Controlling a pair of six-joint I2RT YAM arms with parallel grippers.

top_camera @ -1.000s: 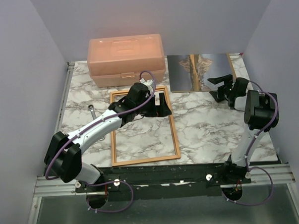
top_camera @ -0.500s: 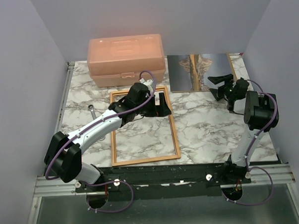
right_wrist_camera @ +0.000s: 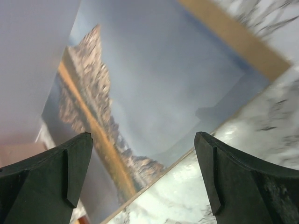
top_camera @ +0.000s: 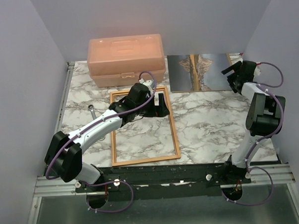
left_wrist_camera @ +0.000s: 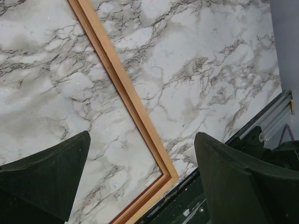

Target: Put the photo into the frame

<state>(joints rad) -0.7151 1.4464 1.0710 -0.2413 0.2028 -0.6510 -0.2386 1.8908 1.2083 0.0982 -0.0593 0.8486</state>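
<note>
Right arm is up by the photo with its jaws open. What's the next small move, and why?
Probably lower the right gripper onto the photo's right edge and close. Its jaws are open and empty. The photo lies flat at the far side, outside the frame, whose opening shows only bare table.

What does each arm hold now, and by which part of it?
Nothing is held. The left gripper hangs open above the frame; the right gripper hangs open above the photo.
</note>
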